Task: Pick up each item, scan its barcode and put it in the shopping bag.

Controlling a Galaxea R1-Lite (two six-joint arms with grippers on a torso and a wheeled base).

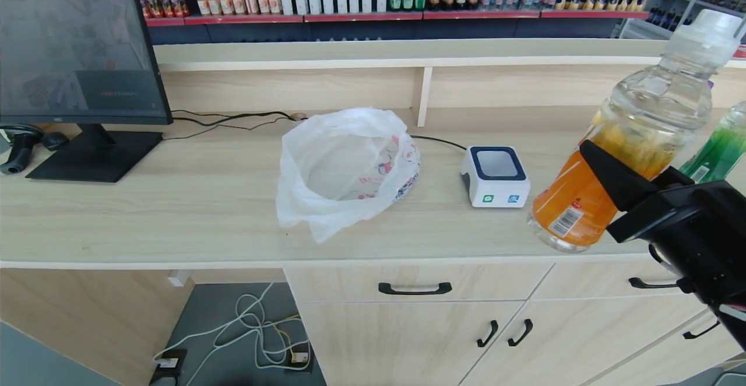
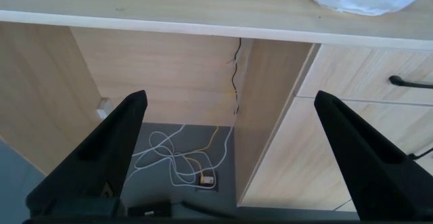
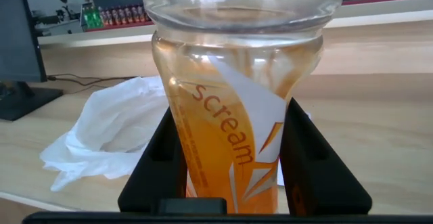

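The right gripper (image 3: 232, 136) is clamped around a clear plastic bottle of orange drink with a white cap (image 1: 632, 129), holding it tilted above the front right end of the pale wooden counter (image 1: 175, 211), barcode facing the head camera. Just beside it sits the white box scanner with a dark-rimmed window (image 1: 495, 179), and next along, mid-counter, the open white plastic shopping bag (image 1: 297, 199). A green bottle (image 1: 717, 150) stands at the right edge. The left gripper (image 2: 230, 99) is in front of the counter, fingers spread wide.

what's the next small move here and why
Probably carry the orange drink bottle left until its barcode faces the window of the scanner. The right claw holds the bottle tilted, off to the scanner's right, with the barcode near its base.
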